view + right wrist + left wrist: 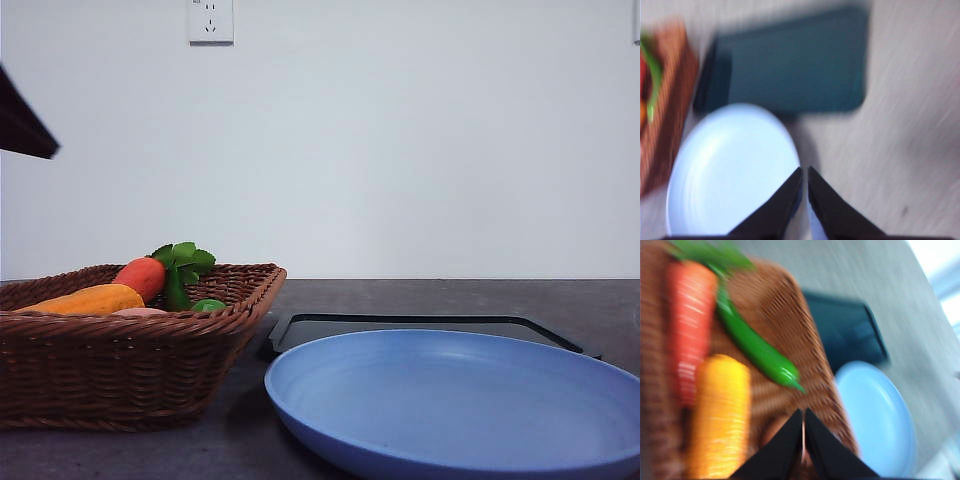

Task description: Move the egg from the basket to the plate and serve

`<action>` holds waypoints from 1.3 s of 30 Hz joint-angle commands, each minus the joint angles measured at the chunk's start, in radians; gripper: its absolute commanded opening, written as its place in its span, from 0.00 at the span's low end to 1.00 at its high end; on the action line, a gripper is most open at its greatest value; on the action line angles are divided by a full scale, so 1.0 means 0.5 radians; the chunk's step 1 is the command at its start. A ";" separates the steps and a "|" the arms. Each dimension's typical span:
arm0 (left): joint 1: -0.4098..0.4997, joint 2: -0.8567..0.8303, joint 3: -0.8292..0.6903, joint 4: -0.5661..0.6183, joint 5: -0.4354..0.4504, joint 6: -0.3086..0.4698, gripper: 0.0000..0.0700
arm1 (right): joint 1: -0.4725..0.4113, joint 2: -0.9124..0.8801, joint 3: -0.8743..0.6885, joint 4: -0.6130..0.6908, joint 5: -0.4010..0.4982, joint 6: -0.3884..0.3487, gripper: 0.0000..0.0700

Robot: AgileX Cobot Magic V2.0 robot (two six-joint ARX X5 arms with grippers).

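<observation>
Items on my table, as I read them from the cameras:

Basket (120, 370): brown wicker, at front left of the table. I count in it a long yellow-orange vegetable (85, 299), a red-orange carrot-like piece (142, 276) with green leaves (185, 260), and a green pepper (757, 350).

Egg (140, 312): I see only a pale pinkish sliver over the basket's near rim, just beside the yellow vegetable. In the left wrist view a brownish rounded shape sits behind the fingertips, too blurred for me to name.

Plate (460, 410): light blue, on the table right of the basket, near it but apart. Nothing lies on it.

Black tray (420, 327): flat, just behind the plate.

Left gripper (803, 412): above the basket, tips drawn together with a hairline gap, holding nothing I can see.

Right gripper (804, 171): above the plate's edge, tips likewise together, holding nothing.

Both wrist views are motion-blurred.
</observation>
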 commanded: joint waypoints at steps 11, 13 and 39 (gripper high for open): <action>-0.176 0.259 0.078 0.117 0.024 0.083 0.42 | 0.214 0.638 0.022 0.024 -0.086 -0.136 0.27; -0.188 0.260 0.078 0.122 0.024 0.083 0.42 | 0.272 0.741 0.022 0.062 -0.105 -0.130 0.27; -0.202 0.262 0.086 0.112 -0.004 0.121 0.59 | 0.450 1.038 0.023 0.354 -0.207 0.041 0.00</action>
